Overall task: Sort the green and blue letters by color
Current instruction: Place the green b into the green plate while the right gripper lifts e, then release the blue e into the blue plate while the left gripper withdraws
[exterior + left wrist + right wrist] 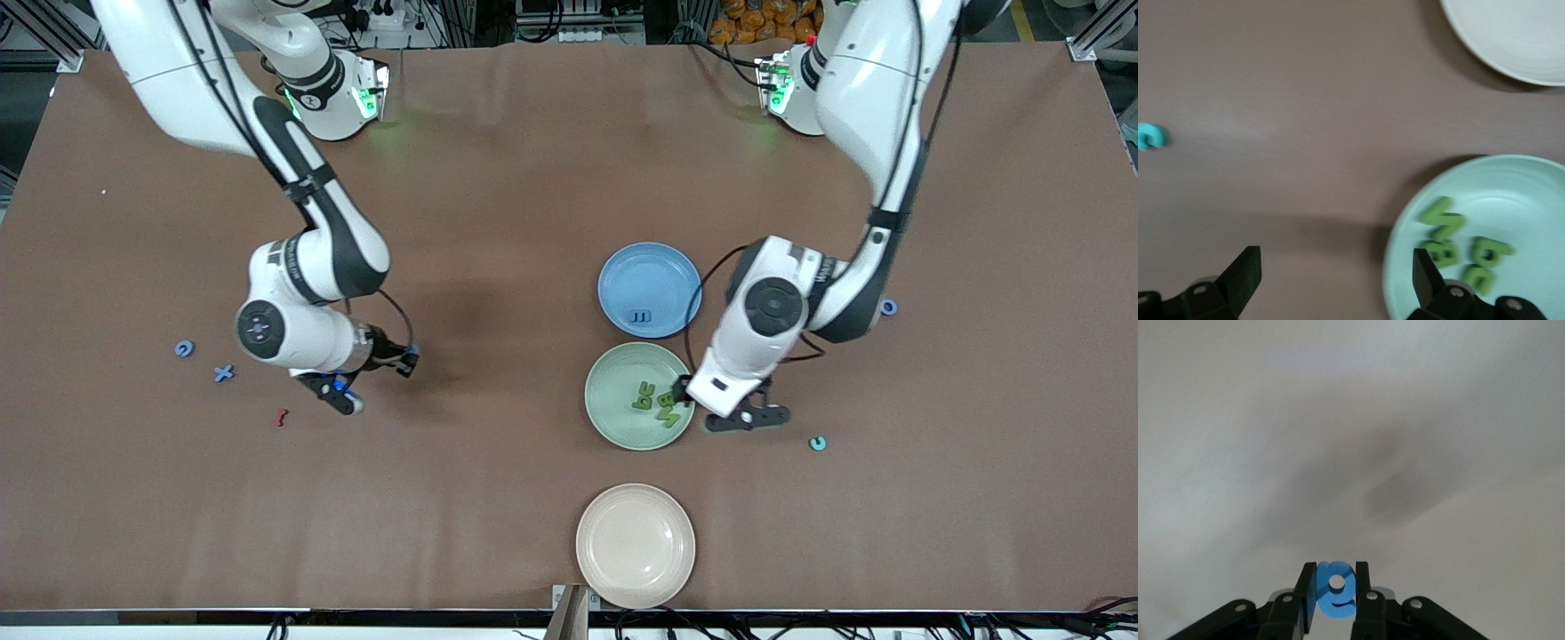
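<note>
left gripper (pixel 1331 280) spread wide over the pale green round plate's (pixel 613 418) edge, green foam letters (pixel 656 402) lying in it.
right gripper (pixel 1336 590) pinches a small blue foam letter (pixel 1336 589) above bare table.

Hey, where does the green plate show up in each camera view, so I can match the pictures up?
Front view: the green plate lies mid-table, between the blue plate and the cream plate, partly under the left pincer.
Left wrist view: the green plate is at the lower right corner, green letters in it.
Right wrist view: not in it.
Shared landmark: the cream plate.
</note>
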Tool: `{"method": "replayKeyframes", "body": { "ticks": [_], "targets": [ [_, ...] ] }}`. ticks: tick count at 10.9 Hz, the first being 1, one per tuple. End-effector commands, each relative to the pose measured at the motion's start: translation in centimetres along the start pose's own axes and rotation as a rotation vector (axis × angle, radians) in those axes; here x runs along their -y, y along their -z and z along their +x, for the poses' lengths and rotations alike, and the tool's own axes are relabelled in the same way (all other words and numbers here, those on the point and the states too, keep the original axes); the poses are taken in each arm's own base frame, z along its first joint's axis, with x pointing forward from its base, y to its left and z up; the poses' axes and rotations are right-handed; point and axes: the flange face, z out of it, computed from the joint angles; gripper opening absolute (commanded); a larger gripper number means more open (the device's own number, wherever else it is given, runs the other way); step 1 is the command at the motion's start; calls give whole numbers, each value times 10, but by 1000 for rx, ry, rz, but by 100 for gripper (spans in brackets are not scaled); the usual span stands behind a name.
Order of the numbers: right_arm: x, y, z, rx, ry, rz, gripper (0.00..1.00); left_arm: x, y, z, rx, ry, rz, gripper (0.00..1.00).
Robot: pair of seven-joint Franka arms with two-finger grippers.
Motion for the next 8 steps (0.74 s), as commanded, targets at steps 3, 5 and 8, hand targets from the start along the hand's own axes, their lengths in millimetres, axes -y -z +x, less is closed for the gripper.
{"method": "replayKeyframes", "body": {
  "ticks": [3,5,8],
  "targets": [
    [88,-1,-118,-4,-261,44,0,150,17,46,16,-91,53,100],
    [120,-5,-161,0,-353,58,0,195,27,55,4,-56,73,100],
    [176,-5,-225,13,-562,108,0,236,93,46,-33,-51,90,100]
  ]
}}
